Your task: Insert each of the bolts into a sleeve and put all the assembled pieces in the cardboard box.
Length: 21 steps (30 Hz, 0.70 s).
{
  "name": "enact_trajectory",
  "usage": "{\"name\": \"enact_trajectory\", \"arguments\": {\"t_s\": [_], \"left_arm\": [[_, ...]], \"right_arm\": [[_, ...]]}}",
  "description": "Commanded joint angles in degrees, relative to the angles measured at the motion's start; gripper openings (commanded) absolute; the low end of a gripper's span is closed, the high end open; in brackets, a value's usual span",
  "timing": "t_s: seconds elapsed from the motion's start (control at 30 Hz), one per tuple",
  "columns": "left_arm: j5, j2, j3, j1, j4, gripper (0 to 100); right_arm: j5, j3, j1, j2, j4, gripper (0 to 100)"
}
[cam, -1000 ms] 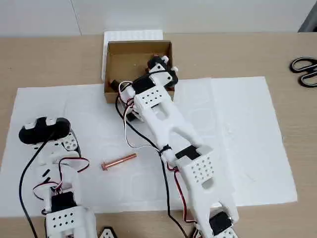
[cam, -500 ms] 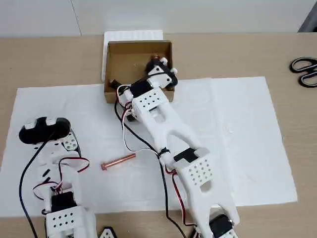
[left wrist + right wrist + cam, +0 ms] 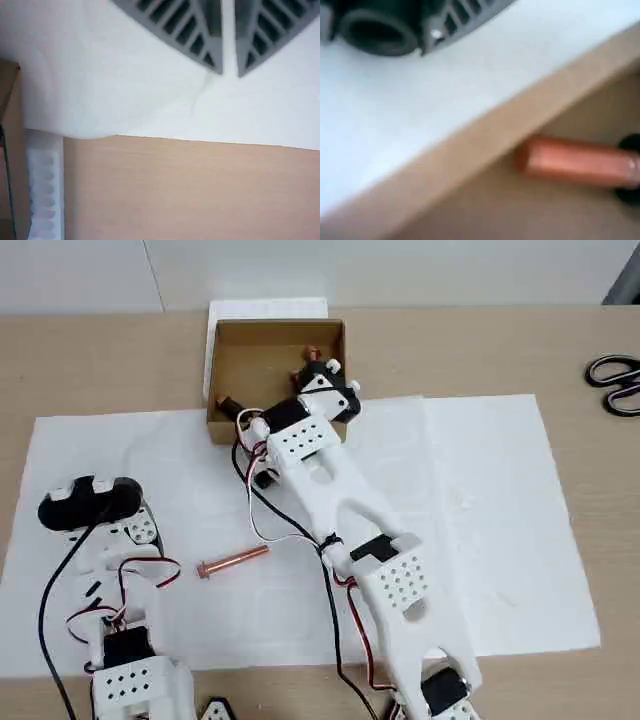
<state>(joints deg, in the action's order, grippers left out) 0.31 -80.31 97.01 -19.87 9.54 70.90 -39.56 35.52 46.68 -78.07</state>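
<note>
Overhead camera gives me the tan wooden table (image 3: pixel 100 360); wrist cameras sit close, right one sharing the brown cardboard box (image 3: pixel 262 360) (image 3: pixel 470 145).

Light wooden table (image 3: pixel 100 360) with a big white paper sheet (image 3: pixel 500 520) spread flat over most of it. A pair of black-handled scissors (image 3: pixel 615 383) sits on bare wood at the right edge, well off the paper. A white ribbed foam slab (image 3: pixel 265 309) lies near the far edge.

The bolt (image 3: pixel 234 561) is copper, the cardboard box (image 3: pixel 265 365) brown, the paper (image 3: pixel 480 500) white.
</note>
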Motion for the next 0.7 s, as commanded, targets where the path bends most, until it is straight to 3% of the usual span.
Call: {"name": "enact_trajectory", "arguments": {"t_s": [0.0, 0.23, 0.67], "left_arm": [[0.3, -0.8, -2.9, 0.1, 0.1, 1], [0.3, -0.8, -2.9, 0.1, 0.1, 1], [0.4, -0.8, -2.9, 0.2, 0.1, 1]], "right_arm": [[0.0, -0.4, 0.0, -6.2, -3.7, 0.4], [-11.6, -0.4, -0.5, -15.3, -8.0, 0.5], [-31.1, 0.0, -12.1, -24.4, -20.5, 0.4]]}}
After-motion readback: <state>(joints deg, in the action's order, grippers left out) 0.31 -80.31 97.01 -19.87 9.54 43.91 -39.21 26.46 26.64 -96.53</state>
